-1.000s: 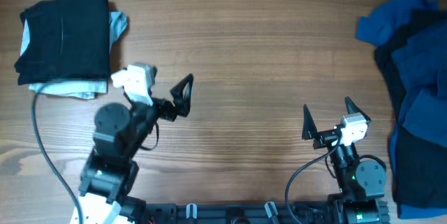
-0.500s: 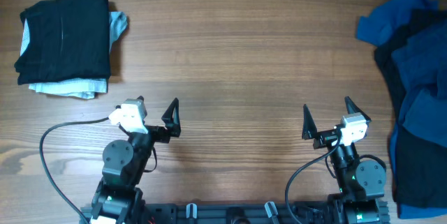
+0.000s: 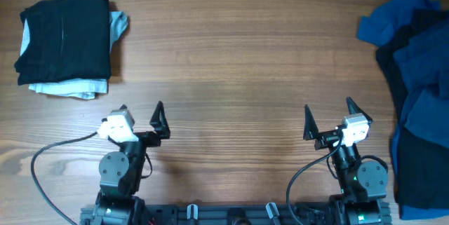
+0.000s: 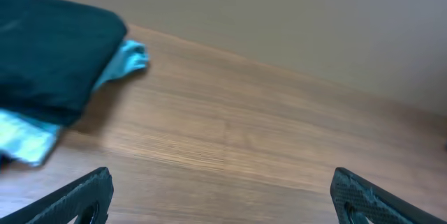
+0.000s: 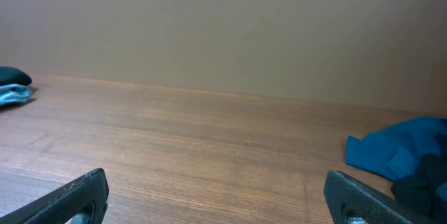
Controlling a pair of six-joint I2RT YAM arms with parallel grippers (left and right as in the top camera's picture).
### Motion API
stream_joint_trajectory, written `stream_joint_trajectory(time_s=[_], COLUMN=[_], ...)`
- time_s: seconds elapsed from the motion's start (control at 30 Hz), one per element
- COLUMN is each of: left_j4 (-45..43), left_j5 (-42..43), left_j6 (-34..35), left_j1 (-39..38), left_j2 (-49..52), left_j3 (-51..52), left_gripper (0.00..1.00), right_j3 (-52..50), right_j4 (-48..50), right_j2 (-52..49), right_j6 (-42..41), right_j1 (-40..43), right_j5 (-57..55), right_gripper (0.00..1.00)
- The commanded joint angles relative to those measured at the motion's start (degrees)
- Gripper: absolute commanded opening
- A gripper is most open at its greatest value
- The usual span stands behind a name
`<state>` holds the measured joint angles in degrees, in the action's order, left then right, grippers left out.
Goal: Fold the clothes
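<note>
A folded stack point(image 3: 65, 41) lies at the far left: a black garment on top of a light blue one. It also shows in the left wrist view point(image 4: 49, 56). A heap of unfolded blue and dark clothes point(image 3: 417, 92) lies at the right edge; its far end shows in the right wrist view point(image 5: 401, 151). My left gripper point(image 3: 140, 111) is open and empty near the front edge, well below the stack. My right gripper point(image 3: 327, 116) is open and empty at the front right, left of the heap.
The wooden table point(image 3: 245, 64) spans the whole view. A black cable point(image 3: 49, 156) runs from the left arm along the front left. The arm bases stand at the front edge.
My left arm has drawn back from beside the folded stack toward the front edge and turned to face forward. The right arm has not moved.
</note>
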<state>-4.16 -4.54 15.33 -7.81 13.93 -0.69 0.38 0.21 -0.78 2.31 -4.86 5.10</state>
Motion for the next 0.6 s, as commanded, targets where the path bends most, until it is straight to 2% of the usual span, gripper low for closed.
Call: stream_joint_trajectory(time_s=[0.0,0.1,0.2,0.3,0.57], left_j4=[5.7,8.0,8.3,8.5,8.5], left_j5=[-2.6,0.1,2.8,5.0,5.1], left_j6=[-1.6,-6.2,-14.1,-19.1,-19.8], left_j1=[1.6,1.7,1.7,1.7,1.7], left_j2=[-4.6,-9.6,-13.9,-13.8,-13.8], left_j3=[0.4,0.4,0.4,0.4,0.4], left_gripper=[1.00,1.00,1.00,1.00,1.00], right_j3=[-0.1,-0.1,-0.1,-0.1,-0.1], right_j4=[0.2,0.2,0.2,0.1,0.1], right_j2=[0.6,0.5,0.4,0.3,0.3], right_j6=[0.7,0.7,0.7,0.7,0.7], right_j1=[-0.4,-0.4,-0.4,-0.4,-0.4], right_j5=[0.6,0.6,0.6,0.6,0.6], right_gripper=[1.00,1.00,1.00,1.00,1.00])
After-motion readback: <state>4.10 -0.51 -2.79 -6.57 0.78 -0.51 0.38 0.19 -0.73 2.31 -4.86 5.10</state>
